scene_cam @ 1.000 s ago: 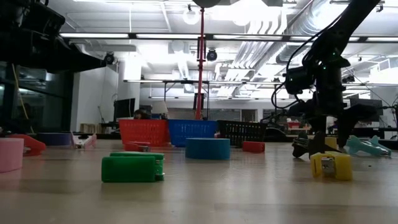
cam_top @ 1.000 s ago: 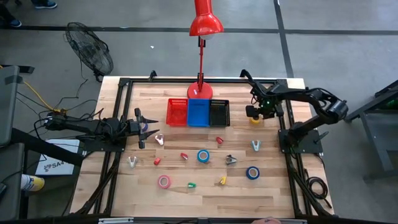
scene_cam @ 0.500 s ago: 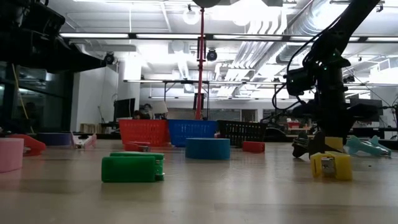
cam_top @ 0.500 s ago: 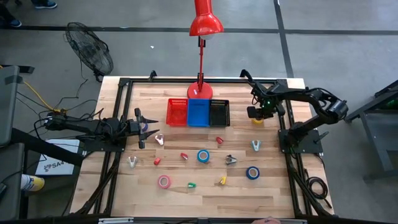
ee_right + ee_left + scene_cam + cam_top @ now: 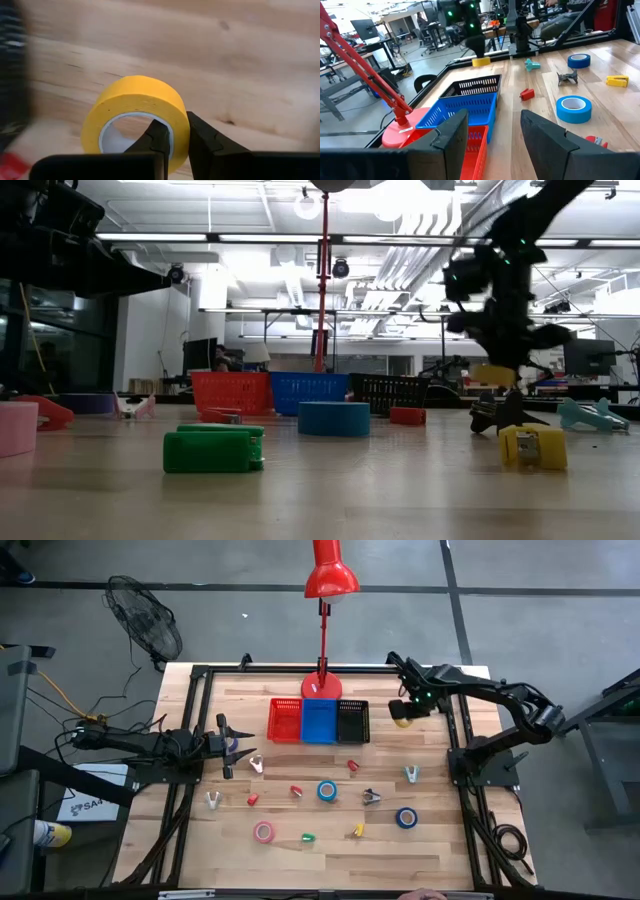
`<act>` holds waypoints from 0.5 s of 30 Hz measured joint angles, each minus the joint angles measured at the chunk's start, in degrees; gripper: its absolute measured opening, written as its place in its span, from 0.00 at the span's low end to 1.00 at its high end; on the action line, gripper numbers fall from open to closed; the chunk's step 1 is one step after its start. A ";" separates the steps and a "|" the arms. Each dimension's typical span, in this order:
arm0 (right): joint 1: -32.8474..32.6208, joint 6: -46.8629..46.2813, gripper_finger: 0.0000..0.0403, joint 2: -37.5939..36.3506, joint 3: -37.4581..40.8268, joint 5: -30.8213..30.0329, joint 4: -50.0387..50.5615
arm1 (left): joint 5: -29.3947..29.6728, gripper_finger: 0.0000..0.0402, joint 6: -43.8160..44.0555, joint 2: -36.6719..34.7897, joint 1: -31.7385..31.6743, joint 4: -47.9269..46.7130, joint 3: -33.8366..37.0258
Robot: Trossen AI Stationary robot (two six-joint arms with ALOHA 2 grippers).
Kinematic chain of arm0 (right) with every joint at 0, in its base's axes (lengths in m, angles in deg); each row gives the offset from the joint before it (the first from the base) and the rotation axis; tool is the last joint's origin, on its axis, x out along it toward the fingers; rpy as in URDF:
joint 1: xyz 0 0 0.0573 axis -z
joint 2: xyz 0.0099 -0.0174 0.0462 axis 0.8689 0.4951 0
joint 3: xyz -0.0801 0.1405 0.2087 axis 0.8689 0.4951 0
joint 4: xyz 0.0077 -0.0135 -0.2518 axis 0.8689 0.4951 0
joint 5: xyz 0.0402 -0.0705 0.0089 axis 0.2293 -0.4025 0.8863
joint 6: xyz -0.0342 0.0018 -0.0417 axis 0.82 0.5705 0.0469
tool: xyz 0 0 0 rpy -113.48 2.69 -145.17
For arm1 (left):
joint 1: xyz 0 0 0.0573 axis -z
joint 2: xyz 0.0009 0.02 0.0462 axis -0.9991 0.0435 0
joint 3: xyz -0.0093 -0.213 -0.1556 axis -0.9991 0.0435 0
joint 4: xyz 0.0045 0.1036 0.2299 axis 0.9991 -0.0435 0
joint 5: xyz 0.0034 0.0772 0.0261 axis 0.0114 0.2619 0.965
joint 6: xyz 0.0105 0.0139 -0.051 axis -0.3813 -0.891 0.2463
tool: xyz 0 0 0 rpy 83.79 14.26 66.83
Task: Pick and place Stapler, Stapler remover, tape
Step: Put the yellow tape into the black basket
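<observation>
The right gripper, clamped on the yellow tape, has lifted it off the table — bins next — while the left gripper waits open.

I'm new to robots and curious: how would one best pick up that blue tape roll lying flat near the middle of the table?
Probably from straight above. The blue tape roll lies flat with its open centre facing up, so one finger could drop into the hole and one outside, pinching the wall.
</observation>
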 joint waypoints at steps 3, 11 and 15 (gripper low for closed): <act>-0.85 3.51 0.08 0.39 -4.70 -0.09 0.87 | -0.02 0.45 -0.02 0.00 -0.01 -0.02 0.00; -2.34 10.94 0.08 9.46 -19.74 -0.97 4.87 | -0.01 0.45 -0.01 0.00 0.01 -0.02 0.00; -3.67 11.32 0.08 16.67 -27.59 -0.78 7.05 | 0.00 0.45 -0.02 0.00 0.01 -0.02 0.00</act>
